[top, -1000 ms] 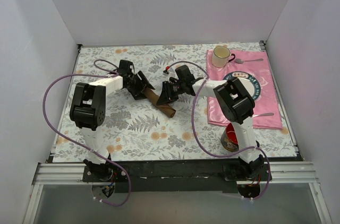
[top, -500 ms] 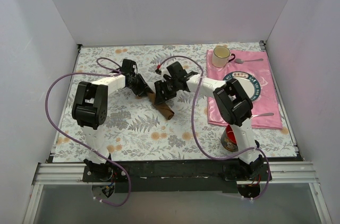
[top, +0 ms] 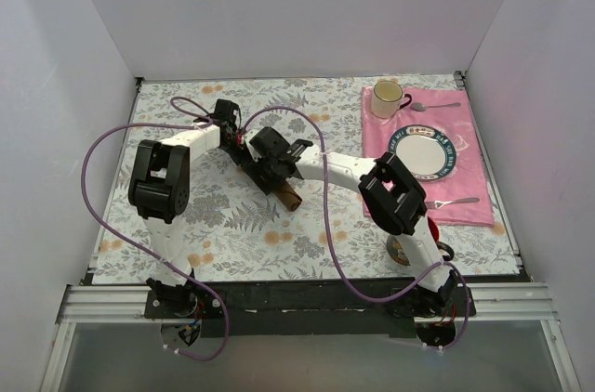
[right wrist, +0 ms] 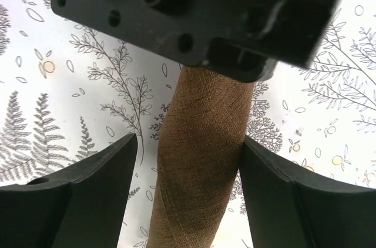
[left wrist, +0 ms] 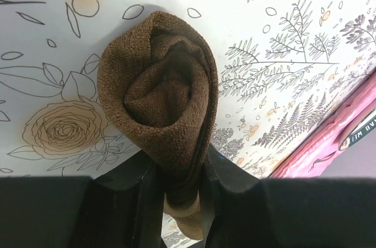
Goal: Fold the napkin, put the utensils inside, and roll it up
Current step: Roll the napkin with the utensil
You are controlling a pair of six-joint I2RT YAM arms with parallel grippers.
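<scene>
The napkin [top: 285, 194] is a tight brown roll lying on the floral tablecloth, left of the middle. Seen end-on in the left wrist view, the napkin [left wrist: 157, 92] shows its spiral, and my left gripper [left wrist: 179, 173] is shut on a fold of that end. In the right wrist view the napkin [right wrist: 197, 160] runs lengthwise between the fingers of my right gripper [right wrist: 188, 140], which is open and straddles the roll with small gaps on both sides. From above, the left gripper [top: 244, 152] and right gripper [top: 271, 172] sit close together at the roll's far end. The utensils are in plain view.
A pink placemat [top: 467, 192] at the right carries a plate [top: 424, 153], a cup [top: 387, 98], a silver spoon [top: 435, 106] and a fork [top: 461, 200]. A red can [top: 403, 245] stands by the right arm's base. White walls enclose the table.
The right gripper has opened off the roll and slid left along it toward the left gripper. The left gripper has shut on the napkin's end. The roll shifted slightly.
</scene>
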